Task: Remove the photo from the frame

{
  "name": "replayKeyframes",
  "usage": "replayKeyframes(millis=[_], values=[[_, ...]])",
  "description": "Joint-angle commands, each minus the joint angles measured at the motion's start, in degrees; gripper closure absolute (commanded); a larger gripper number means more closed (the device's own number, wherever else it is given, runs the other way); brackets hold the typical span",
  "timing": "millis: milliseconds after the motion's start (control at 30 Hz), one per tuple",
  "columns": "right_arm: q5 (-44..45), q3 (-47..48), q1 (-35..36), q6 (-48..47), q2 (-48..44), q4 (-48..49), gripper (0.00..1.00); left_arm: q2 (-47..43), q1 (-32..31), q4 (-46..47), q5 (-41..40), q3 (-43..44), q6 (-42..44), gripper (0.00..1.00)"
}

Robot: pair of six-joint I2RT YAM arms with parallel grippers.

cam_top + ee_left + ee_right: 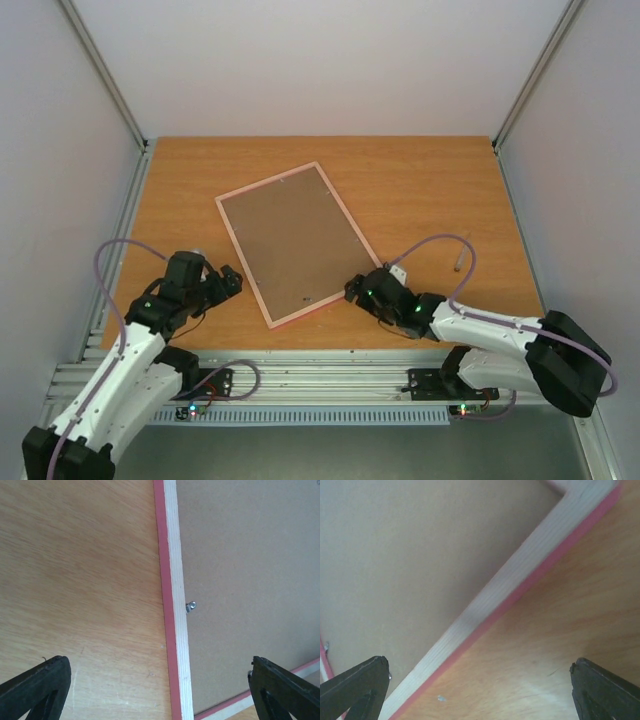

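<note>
Pink frame [293, 243] lies face down in the middle of the table [440, 190], brown backing [250, 580] up and in place; the photo is hidden beneath, not yet removed. Left gripper [228, 283] at its 8 o'clock and right gripper [357, 289] at 5 o'clock both hover spread wide, empty

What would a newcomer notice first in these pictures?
A pink-edged frame lies brown back up, askew in the middle of the orange wooden table. The robot's left gripper and right gripper, both open wide, are poised at its near end, one on each side.
</note>
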Motion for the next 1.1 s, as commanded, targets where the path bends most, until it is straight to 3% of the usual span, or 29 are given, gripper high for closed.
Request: replayKeyframes(millis=[0, 167, 400, 733, 1067], values=[[-5.7, 6.3, -6.7, -18.6, -4.7, -15.6, 0.01, 4.3, 0.1, 7.4, 0.2, -0.4, 1.1, 0.02], [-9.4, 15.5, -16.1, -35.8, -4.3, -24.3, 0.02, 11.7, 0.1, 12.0, 0.5, 0.6, 2.3, 0.02], [-22.7, 24.2, -27.1, -48.3, 8.8, -22.9, 0.02, 25.4, 0.2, 18.0, 1.5, 3.8, 4.9, 0.01], [-22.6, 31.5, -31.2, -52.2, 23.7, -21.0, 0.01, 37.4, 0.1, 19.8, 1.6, 8.7, 7.7, 0.01], [-28.1, 31.4, -31.2, -54.0, 26.9, -23.0, 0.02, 44.6, -1.1, 21.7, 4.2, 11.3, 9.0, 0.01]])
